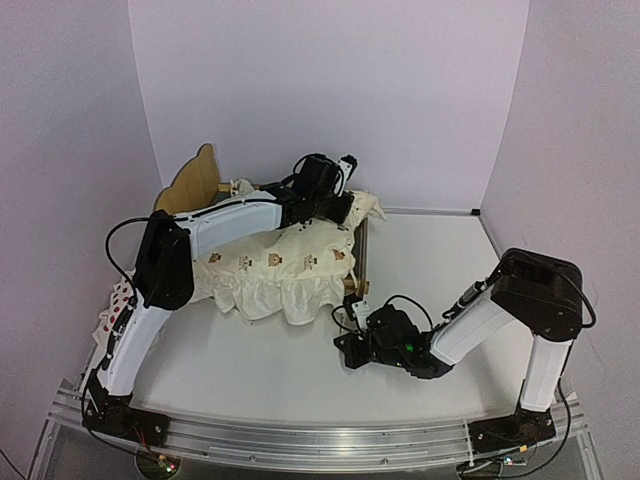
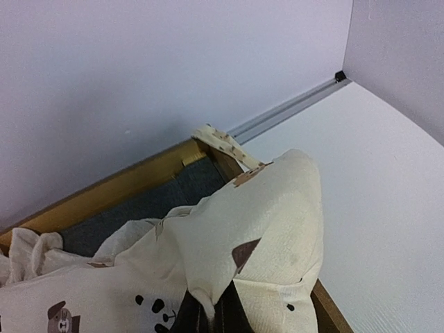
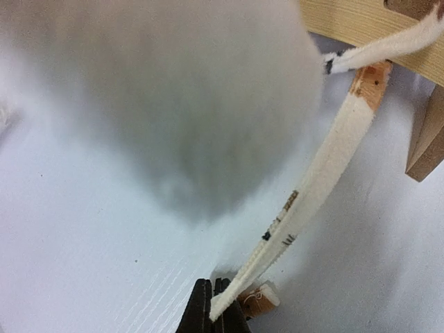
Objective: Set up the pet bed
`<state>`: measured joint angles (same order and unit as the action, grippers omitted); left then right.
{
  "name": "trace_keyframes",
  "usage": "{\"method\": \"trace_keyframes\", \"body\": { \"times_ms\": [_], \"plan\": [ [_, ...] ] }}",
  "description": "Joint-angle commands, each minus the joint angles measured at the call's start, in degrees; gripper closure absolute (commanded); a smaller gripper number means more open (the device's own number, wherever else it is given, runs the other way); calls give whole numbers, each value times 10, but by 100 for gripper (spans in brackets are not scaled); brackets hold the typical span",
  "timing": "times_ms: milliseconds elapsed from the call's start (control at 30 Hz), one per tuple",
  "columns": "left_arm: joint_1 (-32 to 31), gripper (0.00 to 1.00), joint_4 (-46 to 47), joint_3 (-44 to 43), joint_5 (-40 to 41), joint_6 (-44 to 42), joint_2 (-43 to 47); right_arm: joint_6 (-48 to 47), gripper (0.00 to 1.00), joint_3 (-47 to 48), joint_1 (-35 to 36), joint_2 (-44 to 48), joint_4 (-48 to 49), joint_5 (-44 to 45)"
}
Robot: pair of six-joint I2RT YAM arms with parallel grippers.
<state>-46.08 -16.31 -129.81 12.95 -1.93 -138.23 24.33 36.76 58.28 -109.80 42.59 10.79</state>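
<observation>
Elbows bent, left hand (image 2: 211,316) pinches cushion (image 2: 263,222), right hand (image 3: 211,309) low on strap (image 3: 326,173).

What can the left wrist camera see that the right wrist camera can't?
Left wrist only: the dark grey fabric base, the back wall, and the left gripper pinching a corner of the bear-print cushion. Right wrist only: the right gripper pinching a cream strap, and a wooden bed leg. Both: the plywood pet bed and the white table.
</observation>
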Motion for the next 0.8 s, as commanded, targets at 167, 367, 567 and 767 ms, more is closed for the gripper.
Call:
{"method": "trace_keyframes", "body": {
  "times_ms": [167, 367, 567, 767],
  "plan": [
    [33, 100, 118, -50, 73, -11, 12, 11, 100, 13, 3, -19, -22, -20],
    [46, 100, 175, -67, 75, -2, -14, 13, 100, 18, 3, -28, -23, -22],
    [51, 96, 269, -36, 14, -29, -49, 13, 100, 21, 3, -29, -24, -23],
    [51, 71, 238, -75, 0, -44, -103, 20, 100, 18, 3, -21, -25, -33]
  ]
}}
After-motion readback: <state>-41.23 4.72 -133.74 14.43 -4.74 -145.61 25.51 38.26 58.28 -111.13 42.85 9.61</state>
